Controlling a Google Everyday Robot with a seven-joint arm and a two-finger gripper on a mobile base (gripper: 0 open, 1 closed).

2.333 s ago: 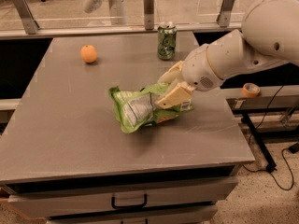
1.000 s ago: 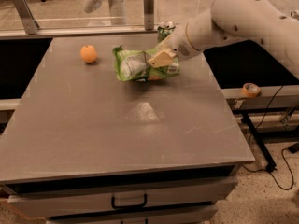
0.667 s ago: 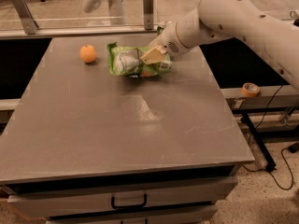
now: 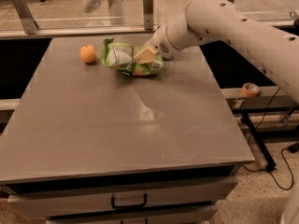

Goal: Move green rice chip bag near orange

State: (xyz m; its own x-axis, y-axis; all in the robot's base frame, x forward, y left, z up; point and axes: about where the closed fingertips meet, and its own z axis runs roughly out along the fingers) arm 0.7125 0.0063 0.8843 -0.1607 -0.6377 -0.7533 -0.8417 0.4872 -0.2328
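The green rice chip bag [image 4: 122, 58] is a crinkled light-green foil bag with a white label panel, at the far middle of the grey table [image 4: 126, 120]. My gripper [image 4: 145, 57] is opening at the bag's right side, releasing it at or just above the tabletop. The orange [image 4: 87, 53] is a small round fruit on the table just left of the bag, a small gap apart. My white arm reaches in from the upper right.
An orange tape roll [image 4: 250, 89] sits on a ledge off the table's right side. A glass barrier with metal posts [image 4: 148, 6] runs along the table's far edge. A drawer handle [image 4: 129, 202] shows below the front edge.
My gripper has carried the bag from the table's middle to the far left, close beside the orange. The green can is now hidden behind my arm.
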